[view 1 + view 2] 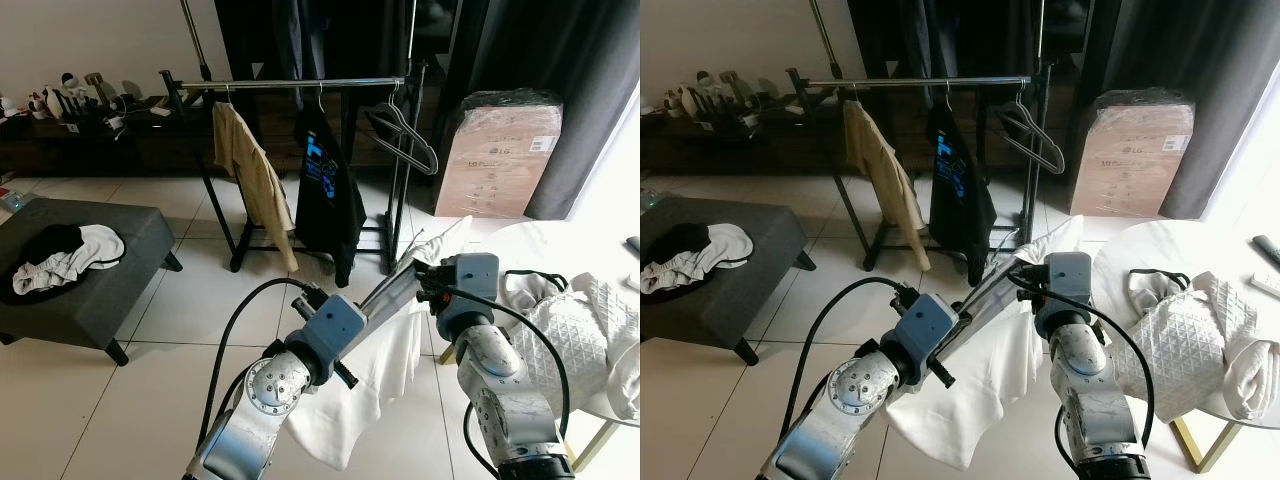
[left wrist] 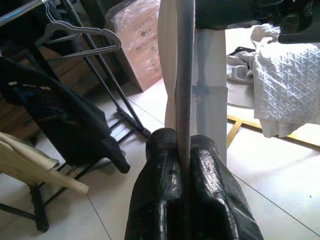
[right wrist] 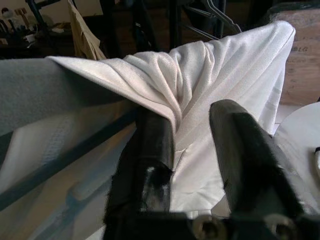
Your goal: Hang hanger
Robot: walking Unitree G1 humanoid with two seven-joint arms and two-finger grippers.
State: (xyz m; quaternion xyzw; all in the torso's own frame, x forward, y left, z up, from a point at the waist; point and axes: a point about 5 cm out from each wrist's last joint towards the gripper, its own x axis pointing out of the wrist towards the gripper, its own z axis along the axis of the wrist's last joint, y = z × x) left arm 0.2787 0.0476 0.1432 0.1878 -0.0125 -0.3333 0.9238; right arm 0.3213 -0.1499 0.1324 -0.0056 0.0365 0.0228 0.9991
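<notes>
1. Head eyes look forward and down at the black metal clothes rack (image 1: 300, 85).
2. Both wrist cameras sit close, sharing the draped white cloth garment (image 3: 225, 65).
</notes>
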